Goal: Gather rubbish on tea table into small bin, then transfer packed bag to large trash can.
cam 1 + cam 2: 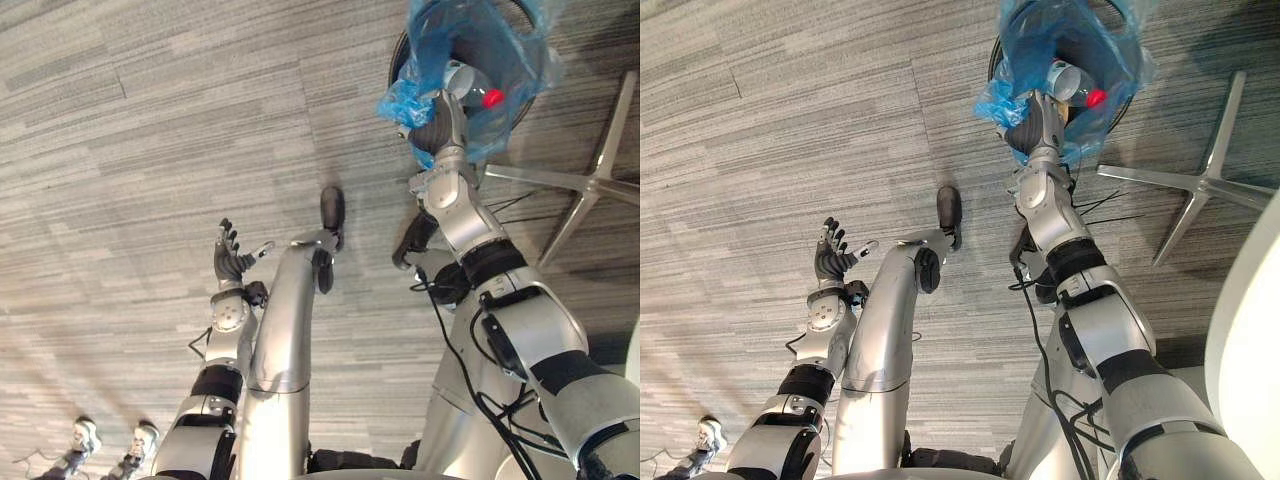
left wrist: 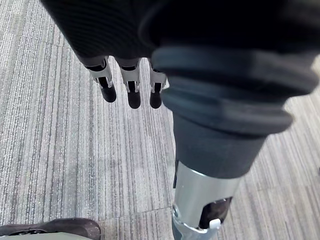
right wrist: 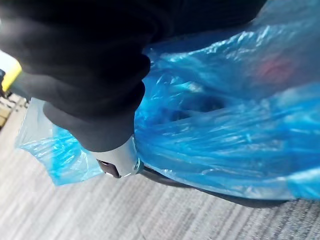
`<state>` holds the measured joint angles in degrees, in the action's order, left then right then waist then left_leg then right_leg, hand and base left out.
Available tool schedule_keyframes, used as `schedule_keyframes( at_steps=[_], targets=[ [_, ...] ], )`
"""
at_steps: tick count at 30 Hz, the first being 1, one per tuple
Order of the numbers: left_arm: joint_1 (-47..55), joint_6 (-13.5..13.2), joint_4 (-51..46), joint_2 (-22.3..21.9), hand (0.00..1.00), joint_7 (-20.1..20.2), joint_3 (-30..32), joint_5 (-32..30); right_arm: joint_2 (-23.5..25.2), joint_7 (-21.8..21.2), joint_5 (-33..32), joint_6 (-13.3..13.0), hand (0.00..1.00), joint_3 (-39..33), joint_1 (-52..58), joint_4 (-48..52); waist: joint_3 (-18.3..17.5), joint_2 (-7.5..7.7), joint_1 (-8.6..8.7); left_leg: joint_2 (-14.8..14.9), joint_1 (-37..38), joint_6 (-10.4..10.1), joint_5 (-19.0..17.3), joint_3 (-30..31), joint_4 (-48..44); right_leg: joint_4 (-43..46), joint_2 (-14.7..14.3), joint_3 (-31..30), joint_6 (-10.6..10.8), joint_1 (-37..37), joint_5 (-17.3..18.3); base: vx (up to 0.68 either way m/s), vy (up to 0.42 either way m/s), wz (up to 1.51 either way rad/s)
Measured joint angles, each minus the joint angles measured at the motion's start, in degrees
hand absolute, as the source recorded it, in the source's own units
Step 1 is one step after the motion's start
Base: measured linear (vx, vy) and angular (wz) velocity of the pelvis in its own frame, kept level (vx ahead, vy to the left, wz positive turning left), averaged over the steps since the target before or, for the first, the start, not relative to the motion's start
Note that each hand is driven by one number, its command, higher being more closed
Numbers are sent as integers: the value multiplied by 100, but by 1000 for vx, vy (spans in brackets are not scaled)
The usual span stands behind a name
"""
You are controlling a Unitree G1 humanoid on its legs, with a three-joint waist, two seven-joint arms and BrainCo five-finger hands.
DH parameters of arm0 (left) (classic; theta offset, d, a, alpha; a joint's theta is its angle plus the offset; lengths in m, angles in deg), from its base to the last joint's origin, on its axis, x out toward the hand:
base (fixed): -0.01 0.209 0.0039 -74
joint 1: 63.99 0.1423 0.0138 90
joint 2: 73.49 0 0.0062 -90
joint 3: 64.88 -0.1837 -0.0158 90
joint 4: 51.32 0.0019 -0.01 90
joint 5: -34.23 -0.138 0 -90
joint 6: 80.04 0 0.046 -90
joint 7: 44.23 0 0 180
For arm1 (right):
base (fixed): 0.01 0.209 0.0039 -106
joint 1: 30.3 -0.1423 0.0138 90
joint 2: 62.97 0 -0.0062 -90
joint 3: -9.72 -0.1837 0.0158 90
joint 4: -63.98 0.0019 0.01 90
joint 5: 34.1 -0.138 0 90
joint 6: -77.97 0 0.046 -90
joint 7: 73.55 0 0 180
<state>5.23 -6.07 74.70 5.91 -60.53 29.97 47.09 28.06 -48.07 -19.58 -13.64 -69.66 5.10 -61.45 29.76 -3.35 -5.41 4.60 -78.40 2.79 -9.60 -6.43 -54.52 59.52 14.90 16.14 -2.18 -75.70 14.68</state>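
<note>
Right hand (image 1: 440,122) is at the blue bag (image 1: 500,40) over the trash can (image 3: 220,195), upper right; its grip is buried in plastic, cannot tell. Left hand (image 1: 230,255) is at lower left, splayed, empty. Risk: the bag snags on the rim and the bottle (image 1: 465,80) spills.

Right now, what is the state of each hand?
Left hand: open, holding nothing.
Right hand: at the blue bag; state cannot be told.

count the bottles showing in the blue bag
1: a clear bottle with a red cap lies inside the blue bag, just past the right hand. The bag's folds may hide more.
</note>
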Motion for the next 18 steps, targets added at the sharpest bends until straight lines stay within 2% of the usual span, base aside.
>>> schedule_keyframes(
  at_steps=[5, 8, 9, 11, 14, 16, 18],
  targets=[
    [224, 103, -110, -132, 0, 131, 33, -11, 389, -112, -784, -199, 100, -163, 541, 764, -50, 95, 142, 46, 658, -75, 52, -4, 360, -391, -102, 86, -76, 661, -90, -40, 12, -3],
    [343, 241, -107, -231, 0, 234, -78, -103, 618, -256, -1141, -254, 100, -162, 1166, 1362, -71, 152, 157, 52, 1426, -157, 120, -2, 811, -844, -190, 192, -146, 1442, -187, -3, -4, 4],
    [531, 247, -122, -294, 0, 266, -240, -139, 733, -345, -1287, -274, 100, -154, 1651, 1697, -106, 184, 161, 52, 1975, -181, 135, -35, 1106, -1132, -230, 241, -123, 1993, -203, 28, -41, 9],
    [814, 260, -116, -306, 0, 291, -311, -161, 1004, -456, -1465, -389, 100, -115, 2155, 1935, -199, 325, 176, 64, 2578, -236, 170, -82, 1467, -1475, -293, 276, -85, 2572, -234, 68, -70, 4],
    [1475, 335, -113, -288, 0, 394, -375, -223, 1346, -717, -1744, -632, 100, 176, 3084, 2486, -551, 577, 169, 94, 3685, -319, 281, -161, 2166, -2190, -439, 378, -46, 3675, -312, 151, -112, 5],
    [1738, 338, -84, -270, 0, 409, -456, -231, 1467, -860, -1757, -717, 100, 322, 3418, 2714, -662, 614, 160, 81, 4265, -331, 333, -177, 2508, -2558, -519, 410, 7, 4264, -359, 180, -66, 1],
    [1900, 343, 167, -210, 0, 479, -583, -244, 1523, -1035, -1854, -813, 100, 450, 3688, 2749, -919, 629, 152, 29, 4723, -352, 439, -189, 2912, -2936, -595, 407, 53, 4687, -439, 177, -32, -2]
  ],
)
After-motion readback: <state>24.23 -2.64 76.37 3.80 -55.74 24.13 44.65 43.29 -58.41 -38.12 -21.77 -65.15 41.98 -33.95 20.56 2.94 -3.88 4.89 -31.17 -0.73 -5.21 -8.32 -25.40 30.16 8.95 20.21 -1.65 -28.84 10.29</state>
